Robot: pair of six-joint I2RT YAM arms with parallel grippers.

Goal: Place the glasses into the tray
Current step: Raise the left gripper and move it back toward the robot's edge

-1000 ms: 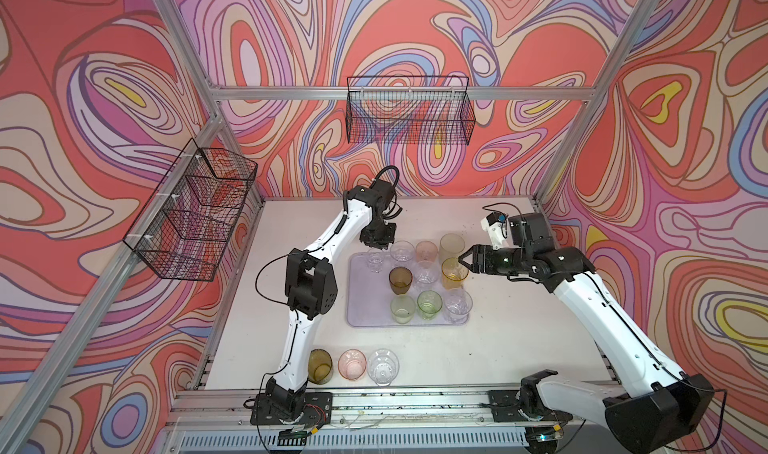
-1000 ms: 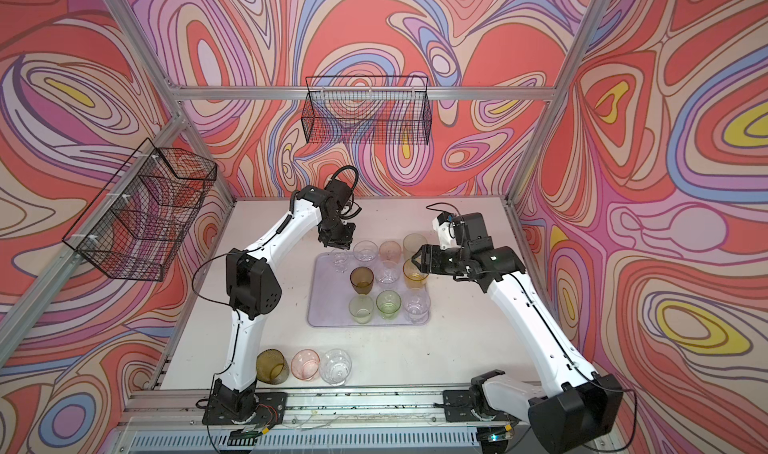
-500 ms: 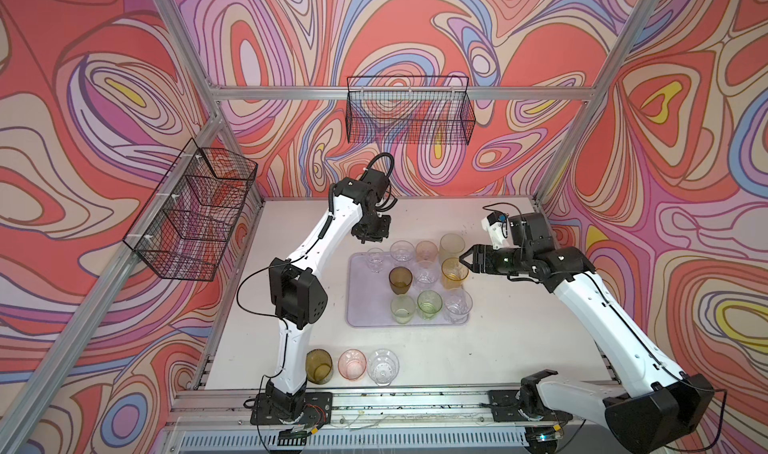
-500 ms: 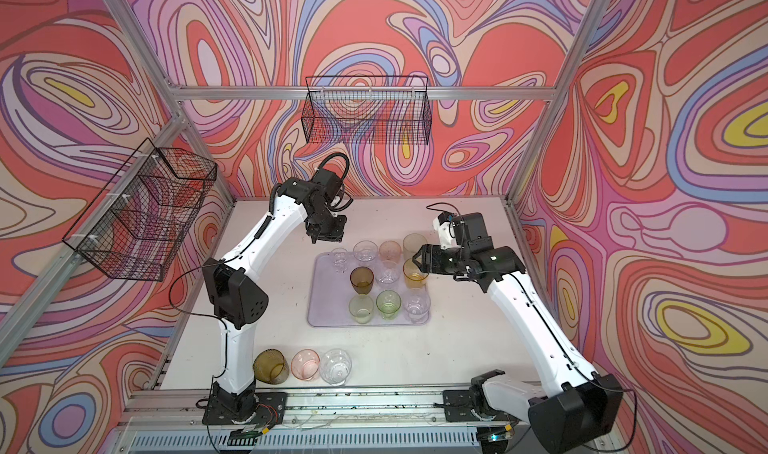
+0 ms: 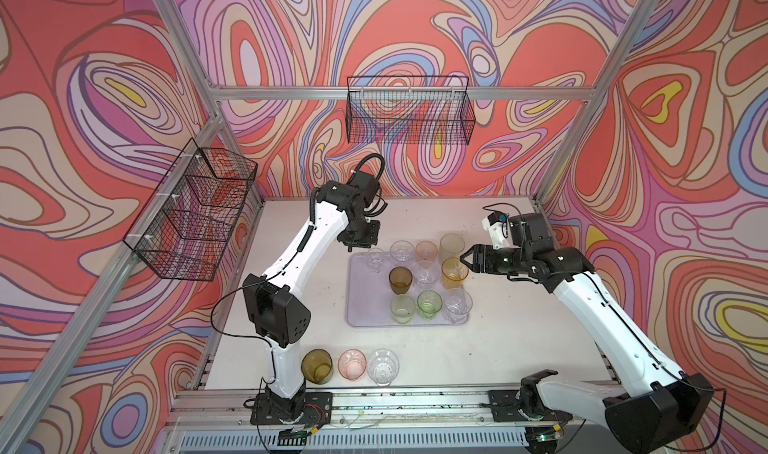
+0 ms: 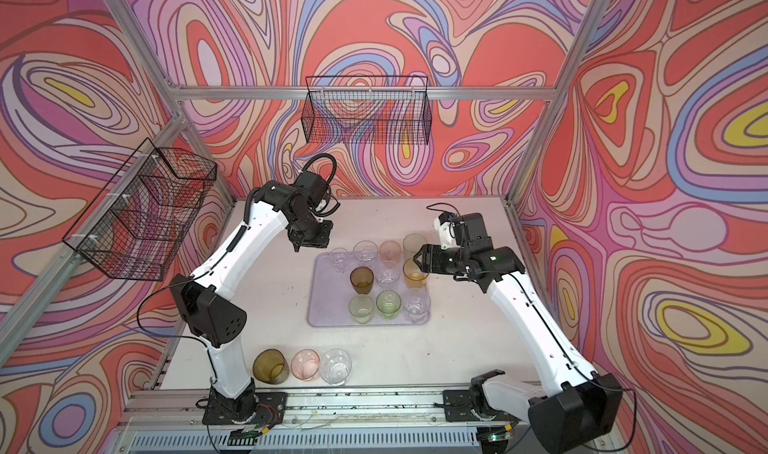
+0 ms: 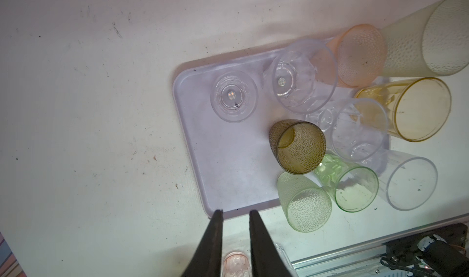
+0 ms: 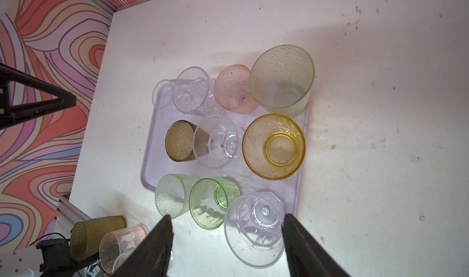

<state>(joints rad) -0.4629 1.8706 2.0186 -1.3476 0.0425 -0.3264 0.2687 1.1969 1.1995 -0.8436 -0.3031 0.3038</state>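
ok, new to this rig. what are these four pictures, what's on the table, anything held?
Two white robot arms are mounted at the table's front edge; each ends in a two-finger end effector. Two pictures are near-identical top views from one overhead stereo camera; the other two come from a camera on each wrist. A lilac tray holds ten glasses; an olive-brown glass, a pink glass and a clear glass stand off it near the front. The left end effector hovers near the tray's corner, jaws slightly apart, empty. The right end effector is open beside the yellow glass, holding nothing.
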